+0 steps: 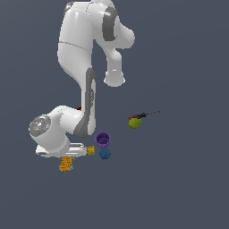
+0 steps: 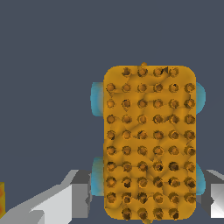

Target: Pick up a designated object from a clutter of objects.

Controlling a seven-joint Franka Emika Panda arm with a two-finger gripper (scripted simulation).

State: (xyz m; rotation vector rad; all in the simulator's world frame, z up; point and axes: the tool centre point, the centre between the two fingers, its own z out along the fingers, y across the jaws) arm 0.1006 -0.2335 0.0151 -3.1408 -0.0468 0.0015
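Orange block (image 2: pixel 148 142), studded and probably stiff and light, lies directly below the gripper (image 2: pixel 148 197). Its fingers (image 2: pixel 78 197) are spread beside the long sides, likely the best hold.

Glossy white rounded arm (image 1: pixel 76 49) with grey joint bands

Dark grey floor (image 1: pixel 188 179) — orange block (image 1: pixel 66 164), purple cup (image 1: pixel 103 139), blue ball (image 1: pixel 105 154), green ball (image 1: pixel 135 123).

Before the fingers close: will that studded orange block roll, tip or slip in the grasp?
The orange block looks flat-topped and rectangular, so rolling seems unlikely. Its long, low shape probably won't tip. The light blue bulges on its sides look rounded, so the fingers flanking it might slide there. The gripper appears open.
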